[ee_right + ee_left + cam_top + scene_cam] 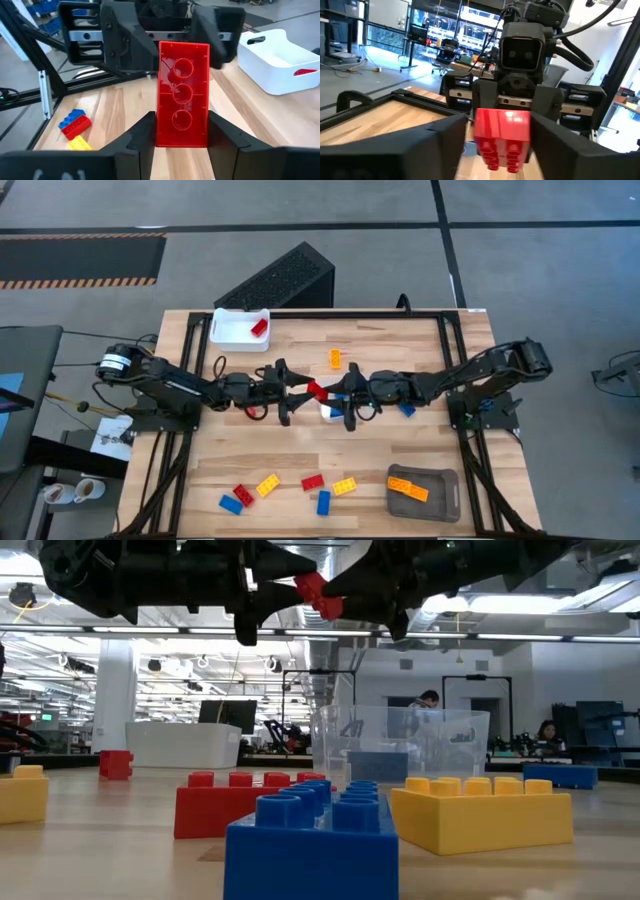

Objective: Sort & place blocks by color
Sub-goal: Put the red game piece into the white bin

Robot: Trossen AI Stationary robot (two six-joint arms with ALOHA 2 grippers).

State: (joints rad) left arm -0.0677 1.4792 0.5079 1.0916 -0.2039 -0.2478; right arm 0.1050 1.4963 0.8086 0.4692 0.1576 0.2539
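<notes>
Mid-air handover above the bench point(400, 470) centre: I have the red block point(316, 391) clamped in the right pincer point(338, 396), long axis pointing at the left pincer point(297, 391), whose fingers straddle its far end, not clearly closed. The white tray point(236, 330) lies on the left arm's side, open bench between.

Two matte black jointed arms, angular and blocky, with black cables looping along the links. Broad, wedge-shaped dark fingers point(145, 137); a boxy black wrist housing with two round recesses; silvery metal rail strips on each side.
</notes>
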